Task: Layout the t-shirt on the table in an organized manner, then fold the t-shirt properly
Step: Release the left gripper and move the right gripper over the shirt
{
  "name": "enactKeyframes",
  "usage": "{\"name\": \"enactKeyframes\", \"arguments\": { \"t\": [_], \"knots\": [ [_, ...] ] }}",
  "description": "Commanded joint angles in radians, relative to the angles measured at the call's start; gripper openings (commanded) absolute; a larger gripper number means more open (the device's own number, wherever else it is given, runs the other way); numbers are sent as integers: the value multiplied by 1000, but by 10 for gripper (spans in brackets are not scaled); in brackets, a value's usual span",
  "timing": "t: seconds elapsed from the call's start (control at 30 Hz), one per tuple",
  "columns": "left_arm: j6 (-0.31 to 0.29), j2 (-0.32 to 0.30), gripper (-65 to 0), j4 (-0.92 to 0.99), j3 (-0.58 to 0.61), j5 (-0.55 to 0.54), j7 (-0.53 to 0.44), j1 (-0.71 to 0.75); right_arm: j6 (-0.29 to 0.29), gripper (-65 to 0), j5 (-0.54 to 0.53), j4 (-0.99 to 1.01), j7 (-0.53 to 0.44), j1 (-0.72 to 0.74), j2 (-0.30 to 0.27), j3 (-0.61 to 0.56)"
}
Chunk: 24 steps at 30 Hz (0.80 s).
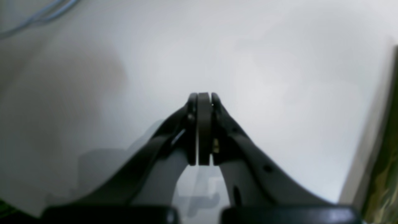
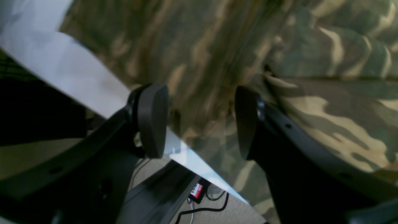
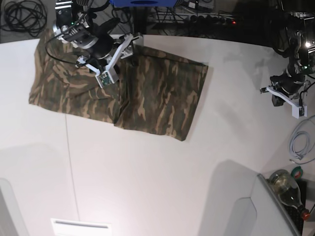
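T-shirt [image 3: 147,93] spread on far left part of table [image 3: 162,187], partly folded, 1 edge at far rim. Right gripper [image 2: 199,121] parted over shirt edge, gripping nothing. Left gripper [image 1: 204,102] fully closed, empty, over bare tabletop, well apart from shirt.

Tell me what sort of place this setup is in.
Probably a robotics lab or workshop: a white table flanked by two robot arms, tangled cables and a power strip on the floor behind it, and a camouflage t-shirt laid out as test material.
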State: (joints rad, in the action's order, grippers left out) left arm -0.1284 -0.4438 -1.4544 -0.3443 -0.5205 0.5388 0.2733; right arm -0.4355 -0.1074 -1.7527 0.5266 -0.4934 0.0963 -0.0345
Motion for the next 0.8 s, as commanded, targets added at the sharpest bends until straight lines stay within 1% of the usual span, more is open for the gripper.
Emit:
{"name": "enactKeyframes", "arguments": {
  "t": [0.0, 0.07, 0.2, 0.3, 0.33, 0.37, 0.4, 0.5, 0.53, 0.6, 0.77],
  "knots": [
    [-1, -19, -650, -13, -16, -3, -19, 1, -6, -327, -18, -8, -18, 6, 6, -3],
    [-1, -19, -650, -13, -29, -3, -19, 5, -6, -329, -19, 10, -23, 15, 7, -2],
    [-1, -19, -650, -13, -40, -3, -18, 10, -6, -329, -19, 75, -75, 34, 4, 3],
    [-1, -19, -650, -13, -40, -3, -19, 19, -6, -333, -21, 115, -87, 45, 3, 3],
    [-1, -19, -650, -13, -40, -3, -19, 21, -6, -350, -21, 130, -87, 45, 3, 3],
    [-1, -19, -650, -13, -40, -3, -21, 22, -6, -384, -21, 138, -89, 45, 3, 3],
    [-1, -19, -650, -13, -40, -3, -21, 22, -6, -431, -21, 142, -89, 46, 3, 3],
    [-1, -19, -650, -13, -40, -2, -21, 22, -6, -627, -22, 141, -93, 40, 4, 0],
    [-1, -19, -650, -13, -40, -2, -21, 22, -6, -650, -22, 136, -89, 39, 4, 0],
    [-1, -19, -650, -13, -40, -2, -21, 19, -6, -633, -22, 135, -89, 29, 6, -2],
    [-1, -19, -650, -12, -40, -2, -19, 16, -6, -644, -22, 102, -75, -4, 9, -3]
  ]
}}
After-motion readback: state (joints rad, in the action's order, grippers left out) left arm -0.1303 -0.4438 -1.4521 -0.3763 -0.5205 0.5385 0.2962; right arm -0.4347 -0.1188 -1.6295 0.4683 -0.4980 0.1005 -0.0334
